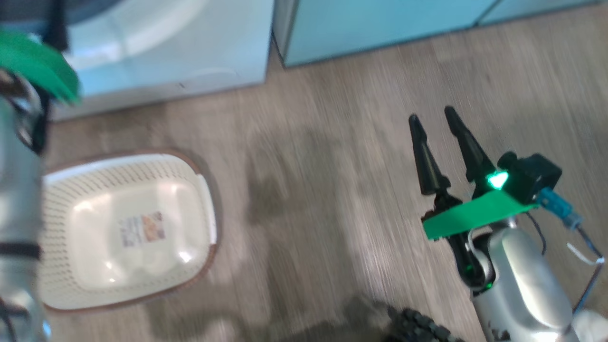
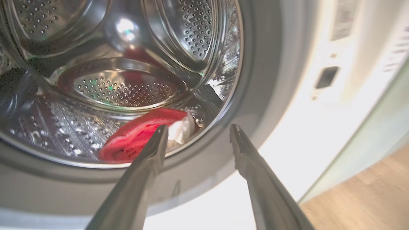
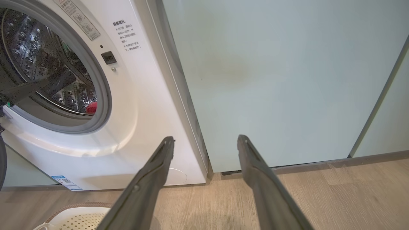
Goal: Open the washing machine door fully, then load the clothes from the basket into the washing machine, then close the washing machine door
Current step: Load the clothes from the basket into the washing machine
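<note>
The washing machine (image 3: 143, 105) is white and its round opening stands uncovered. Inside the steel drum lie the clothes (image 2: 134, 137), a red bundle with a bit of white, low at the front of the drum. My left gripper (image 2: 198, 127) is open just outside the grey door seal, fingers pointing into the drum, nothing between them. From the right wrist view the left gripper (image 3: 48, 83) reaches across the opening, with the clothes (image 3: 91, 107) past it. My right gripper (image 1: 432, 116) is open over the floor. The basket (image 1: 204, 190) stands on the floor with nothing in it. The washing machine door is out of view.
Pale teal cabinets (image 3: 271, 80) stand right of the washer. Wood floor (image 1: 332, 166) lies between basket and right arm. My left forearm (image 1: 19, 199) rises along the head view's left edge. A dark wheel (image 1: 418, 327) shows at the bottom.
</note>
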